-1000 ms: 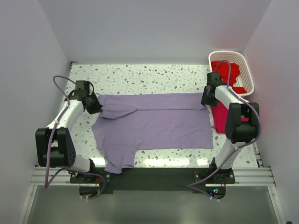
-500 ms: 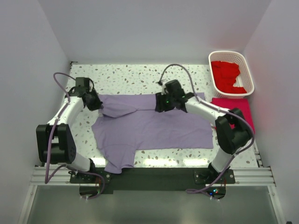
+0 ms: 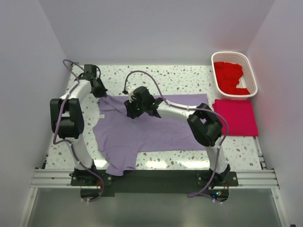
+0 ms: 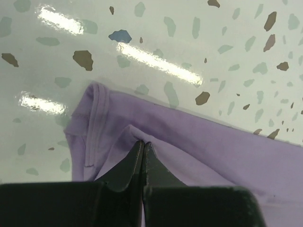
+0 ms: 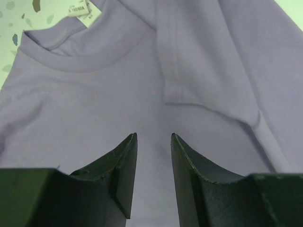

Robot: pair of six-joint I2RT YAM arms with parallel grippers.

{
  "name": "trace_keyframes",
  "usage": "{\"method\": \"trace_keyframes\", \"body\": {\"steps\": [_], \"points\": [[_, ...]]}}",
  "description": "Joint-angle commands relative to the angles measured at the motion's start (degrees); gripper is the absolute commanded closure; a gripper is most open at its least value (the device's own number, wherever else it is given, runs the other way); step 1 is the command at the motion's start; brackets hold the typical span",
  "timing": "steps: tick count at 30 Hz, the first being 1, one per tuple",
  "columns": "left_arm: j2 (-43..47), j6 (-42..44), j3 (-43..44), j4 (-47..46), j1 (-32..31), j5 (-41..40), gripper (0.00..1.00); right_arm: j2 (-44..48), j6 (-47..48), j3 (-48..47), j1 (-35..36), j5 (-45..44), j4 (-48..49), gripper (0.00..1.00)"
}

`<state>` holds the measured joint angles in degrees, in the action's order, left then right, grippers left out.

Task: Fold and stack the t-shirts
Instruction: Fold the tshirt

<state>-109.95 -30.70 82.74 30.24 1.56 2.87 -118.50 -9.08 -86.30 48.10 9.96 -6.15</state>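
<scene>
A purple t-shirt (image 3: 151,127) lies spread across the middle of the table, its far edge folded over. My left gripper (image 3: 100,91) is shut on a pinch of the shirt's far left sleeve (image 4: 137,132), near its hem. My right gripper (image 3: 132,109) is open just above the shirt near the collar (image 5: 71,52), with purple cloth between and below its fingers (image 5: 124,161). A white label shows at the collar. A folded red t-shirt (image 3: 236,116) lies flat at the right.
A white basket (image 3: 251,71) with red t-shirts (image 3: 229,75) stands at the far right corner. The speckled table (image 3: 156,75) shows bare beyond the shirt. The right arm reaches across the shirt to the left.
My right gripper has swept from the shirt's far right corner across to the collar area at the left. My left gripper has moved the sleeve farther back.
</scene>
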Motion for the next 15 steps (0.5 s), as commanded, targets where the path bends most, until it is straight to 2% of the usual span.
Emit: {"method": "trace_keyframes", "body": {"steps": [1, 10, 15], "points": [[-2.63, 0.29, 3.57, -1.06, -0.51, -1.55, 1.0, -3.58, 2.66, -4.92, 1.82, -2.66, 4.39, 0.62], [-4.66, 0.73, 3.13, -1.41, -0.68, -2.17, 1.0, -11.66, 4.51, -11.78, 2.18, -5.91, 3.25, 0.62], [-4.75, 0.73, 2.95, -1.32, -0.6, -2.17, 1.0, -12.99, 4.69, -12.66, 2.18, -7.76, 3.25, 0.63]]}}
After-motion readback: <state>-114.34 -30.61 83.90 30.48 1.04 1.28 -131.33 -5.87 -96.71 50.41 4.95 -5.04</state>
